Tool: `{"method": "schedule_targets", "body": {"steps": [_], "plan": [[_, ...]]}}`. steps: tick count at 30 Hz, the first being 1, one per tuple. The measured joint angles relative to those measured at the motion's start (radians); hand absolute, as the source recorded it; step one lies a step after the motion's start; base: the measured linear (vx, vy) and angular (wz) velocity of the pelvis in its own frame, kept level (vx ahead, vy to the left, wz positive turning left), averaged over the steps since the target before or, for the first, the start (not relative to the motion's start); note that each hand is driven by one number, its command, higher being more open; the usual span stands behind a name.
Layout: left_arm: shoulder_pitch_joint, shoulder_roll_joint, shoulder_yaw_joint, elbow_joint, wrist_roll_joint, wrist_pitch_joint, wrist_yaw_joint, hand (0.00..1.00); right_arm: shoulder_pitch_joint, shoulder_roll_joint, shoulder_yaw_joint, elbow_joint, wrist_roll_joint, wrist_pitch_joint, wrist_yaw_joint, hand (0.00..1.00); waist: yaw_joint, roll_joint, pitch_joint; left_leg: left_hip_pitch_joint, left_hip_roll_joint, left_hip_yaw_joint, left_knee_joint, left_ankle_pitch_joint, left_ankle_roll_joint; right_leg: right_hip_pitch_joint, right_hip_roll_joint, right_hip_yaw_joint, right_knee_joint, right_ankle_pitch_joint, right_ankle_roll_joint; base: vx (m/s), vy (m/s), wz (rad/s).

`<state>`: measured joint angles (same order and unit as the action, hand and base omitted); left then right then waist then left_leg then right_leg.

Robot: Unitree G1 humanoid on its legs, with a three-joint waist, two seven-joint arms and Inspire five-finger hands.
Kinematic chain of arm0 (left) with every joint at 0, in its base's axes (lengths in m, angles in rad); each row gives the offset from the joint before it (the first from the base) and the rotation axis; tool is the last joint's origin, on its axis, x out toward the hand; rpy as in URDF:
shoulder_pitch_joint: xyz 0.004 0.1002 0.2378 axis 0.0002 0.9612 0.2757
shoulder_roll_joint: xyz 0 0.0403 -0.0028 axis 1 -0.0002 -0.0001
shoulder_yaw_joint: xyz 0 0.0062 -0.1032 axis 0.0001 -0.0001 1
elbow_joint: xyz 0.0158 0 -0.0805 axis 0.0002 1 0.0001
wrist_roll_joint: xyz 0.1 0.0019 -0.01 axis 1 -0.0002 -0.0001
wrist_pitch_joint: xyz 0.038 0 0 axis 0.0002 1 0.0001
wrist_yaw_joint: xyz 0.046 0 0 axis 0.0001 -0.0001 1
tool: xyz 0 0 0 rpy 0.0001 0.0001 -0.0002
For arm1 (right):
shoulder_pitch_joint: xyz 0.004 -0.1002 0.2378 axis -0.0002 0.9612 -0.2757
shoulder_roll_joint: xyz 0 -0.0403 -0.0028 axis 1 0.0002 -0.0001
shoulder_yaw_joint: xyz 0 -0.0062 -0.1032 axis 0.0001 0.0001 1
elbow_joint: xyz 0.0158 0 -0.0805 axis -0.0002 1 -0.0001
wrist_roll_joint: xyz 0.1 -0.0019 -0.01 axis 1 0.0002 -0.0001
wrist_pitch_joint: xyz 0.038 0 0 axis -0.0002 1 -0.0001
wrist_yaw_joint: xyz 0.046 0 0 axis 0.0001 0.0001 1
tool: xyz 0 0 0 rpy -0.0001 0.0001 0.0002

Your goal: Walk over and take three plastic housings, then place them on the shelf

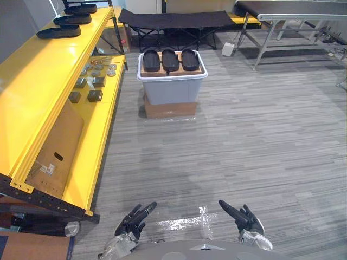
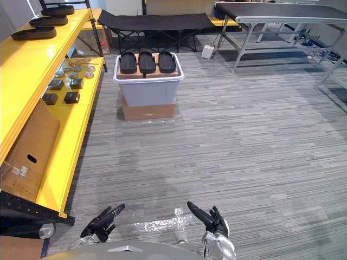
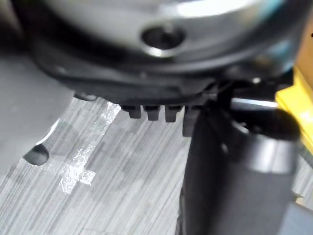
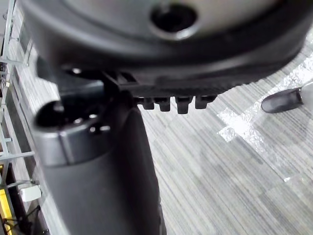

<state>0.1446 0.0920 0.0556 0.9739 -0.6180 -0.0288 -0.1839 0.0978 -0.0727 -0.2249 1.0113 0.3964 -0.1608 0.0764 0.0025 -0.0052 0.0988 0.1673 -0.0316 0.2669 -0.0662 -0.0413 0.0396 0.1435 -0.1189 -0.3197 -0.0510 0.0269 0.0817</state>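
Three black plastic housings (image 1: 170,60) lie side by side on a brown board atop a pale open bin (image 1: 172,90), which stands on a cardboard box some way ahead on the floor. Three more black housings (image 1: 58,31) rest in a row on the top of the yellow shelf (image 1: 38,86) at the left. My left hand (image 1: 135,216) and right hand (image 1: 245,218) hang low at the near edge, far from the bin. Both are open with straight fingers and hold nothing. The thumb (image 3: 234,171) of the left hand and the thumb (image 4: 98,166) of the right hand stand free over the floor.
The yellow shelf's lower level holds small metal parts (image 1: 89,89) and a flat cardboard sheet (image 1: 57,146). A black folding cot (image 1: 173,20) stands behind the bin. A metal-legged conveyor table (image 1: 293,11) is at the back right. Shiny tape marks (image 1: 184,221) lie on the grey floor between my hands.
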Motion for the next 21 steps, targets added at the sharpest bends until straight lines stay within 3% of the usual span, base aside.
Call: {"method": "schedule_targets", "body": {"steps": [5,7,8,9,10,11,12,14,16,20,21], "plan": [[0.007,-0.008,-0.010,-0.004,0.001,-0.040,-0.030,1.00,-0.002,0.004,0.002,-0.002,-0.030,0.006,0.007,1.00,0.008,0.000,0.002,0.010,-0.005,0.007,-0.014,-0.002,0.002,-0.017,-0.010,0.010,0.035,-0.017,-0.003,-0.02,0.017,-0.04],[0.007,-0.007,-0.023,-0.024,0.001,-0.042,-0.030,1.00,-0.007,0.006,0.007,-0.009,-0.025,0.007,0.007,1.00,0.014,-0.009,0.013,0.006,-0.009,0.007,-0.002,-0.029,0.000,-0.074,-0.042,0.021,0.176,-0.080,0.008,-0.01,0.067,-0.06],[0.005,-0.012,-0.043,-0.045,0.002,-0.042,-0.027,1.00,-0.010,0.003,0.024,-0.016,-0.016,0.008,0.006,1.00,0.016,-0.009,0.025,-0.008,-0.006,0.006,0.026,-0.051,0.012,-0.145,-0.060,0.030,0.324,-0.100,0.014,-0.01,0.044,0.02],[0.001,-0.011,-0.050,-0.060,0.003,-0.042,-0.027,1.00,-0.014,0.002,0.032,-0.021,-0.016,0.008,0.006,1.00,0.016,-0.005,0.038,-0.021,0.001,0.004,0.062,-0.063,0.017,-0.210,-0.076,0.041,0.460,-0.098,0.013,-0.02,0.080,0.14],[-0.005,-0.004,-0.060,-0.090,0.013,-0.044,-0.029,1.00,-0.021,0.009,0.056,-0.028,-0.017,0.007,0.006,1.00,0.015,-0.003,0.086,-0.004,0.010,-0.006,0.114,-0.093,0.044,-0.276,-0.110,0.060,0.644,-0.081,0.033,0.00,0.071,0.21],[-0.006,0.001,-0.060,-0.094,0.019,-0.045,-0.028,1.00,-0.018,0.010,0.062,-0.033,-0.018,0.000,0.005,1.00,0.009,-0.009,0.096,-0.001,0.013,-0.007,0.131,-0.103,0.049,-0.283,-0.120,0.063,0.664,-0.100,0.011,0.01,0.072,0.22],[-0.006,0.008,-0.059,-0.095,0.037,-0.046,-0.023,1.00,-0.017,0.009,0.072,-0.039,-0.017,0.000,0.004,1.00,0.010,-0.011,0.101,-0.001,0.016,-0.011,0.150,-0.118,0.049,-0.295,-0.122,0.059,0.652,-0.121,-0.008,0.09,0.044,0.17],[-0.014,0.016,-0.059,-0.094,0.042,-0.032,-0.019,1.00,-0.018,0.014,0.089,-0.047,-0.016,0.001,0.003,1.00,0.009,-0.015,0.104,-0.002,0.043,-0.018,0.181,-0.145,0.029,-0.302,-0.092,0.051,0.499,-0.123,0.007,0.15,0.032,0.12],[-0.015,0.020,-0.060,-0.101,0.050,-0.019,-0.021,1.00,-0.011,0.019,0.091,-0.047,-0.018,0.010,0.002,1.00,0.011,-0.016,0.103,-0.006,0.067,-0.019,0.218,-0.167,0.007,-0.300,-0.067,0.051,0.299,-0.084,0.046,0.20,-0.012,0.05],[-0.016,0.024,-0.059,-0.105,0.076,-0.009,-0.022,1.00,0.016,0.030,0.085,-0.049,-0.020,0.014,0.003,1.00,0.021,-0.029,0.100,0.025,0.075,-0.018,0.280,-0.243,-0.053,-0.279,-0.070,0.018,0.208,0.006,0.007,0.29,-0.142,-0.02],[-0.014,0.024,-0.059,-0.107,0.076,-0.007,-0.021,1.00,0.022,0.030,0.085,-0.049,-0.019,0.016,0.007,1.00,0.024,-0.032,0.097,0.042,0.083,-0.019,0.301,-0.278,-0.074,-0.264,-0.061,0.019,0.220,0.041,-0.033,0.32,-0.261,0.00]]}}
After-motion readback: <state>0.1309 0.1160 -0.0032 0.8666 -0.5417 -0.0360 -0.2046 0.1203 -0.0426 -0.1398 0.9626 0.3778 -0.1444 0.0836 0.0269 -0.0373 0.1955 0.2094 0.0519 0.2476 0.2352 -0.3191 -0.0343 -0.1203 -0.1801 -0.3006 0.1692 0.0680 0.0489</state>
